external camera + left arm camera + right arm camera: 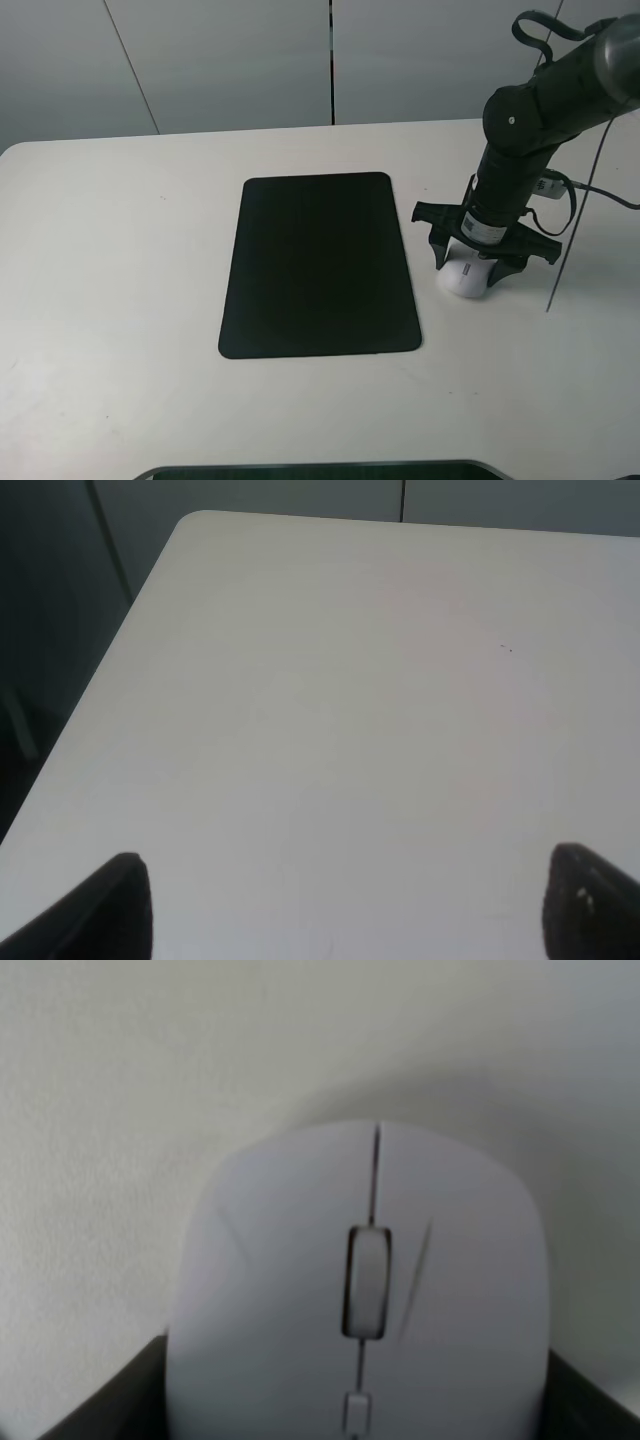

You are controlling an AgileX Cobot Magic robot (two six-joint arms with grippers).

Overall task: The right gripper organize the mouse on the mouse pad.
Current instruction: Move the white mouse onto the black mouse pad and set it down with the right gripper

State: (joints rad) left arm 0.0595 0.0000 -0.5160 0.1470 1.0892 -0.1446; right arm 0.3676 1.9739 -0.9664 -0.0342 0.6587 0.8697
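The white mouse (465,278) lies on the white table just right of the black mouse pad (320,265), not on it. My right gripper (469,269) comes down over the mouse with a finger against each of its sides. In the right wrist view the mouse (360,1290) fills the space between the dark fingers (100,1405), its grey scroll wheel pointing away from the wrist. My left gripper (345,910) is open and empty over bare table; it is out of the exterior high view.
The white table (120,250) runs to a grey wall at the back. Cables hang beside the right arm (560,250). A dark edge (320,470) shows at the front of the table. The table's corner shows in the left wrist view (190,525).
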